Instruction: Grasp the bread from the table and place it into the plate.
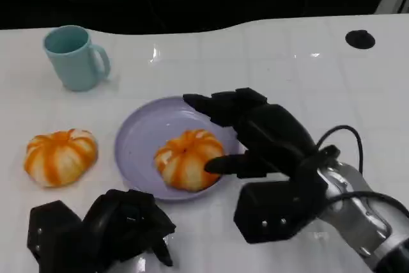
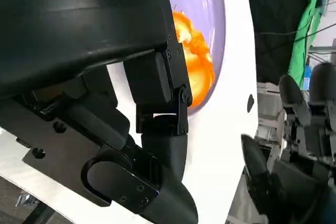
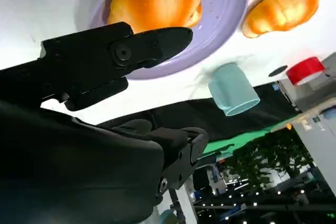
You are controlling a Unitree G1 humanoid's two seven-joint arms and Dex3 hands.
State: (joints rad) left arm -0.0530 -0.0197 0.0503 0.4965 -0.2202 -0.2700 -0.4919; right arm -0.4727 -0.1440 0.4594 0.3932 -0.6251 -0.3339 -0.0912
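One bread (image 1: pixel 188 159) lies in the plate (image 1: pixel 137 133); a second bread (image 1: pixel 60 156) sits on the table (image 1: pixel 268 62) left of it. The right hand (image 1: pixel 262 132) hovers beside the plated bread, fingers spread, grasping nothing. The left hand (image 1: pixel 102 228) rests curled, empty. The bread looks light and soft: grip its sides gently

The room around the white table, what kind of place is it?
Probably a lab or demo hall, not a kitchen. The white table holds a plate, bread and mug. The right wrist view shows a green backdrop and ceiling lights.
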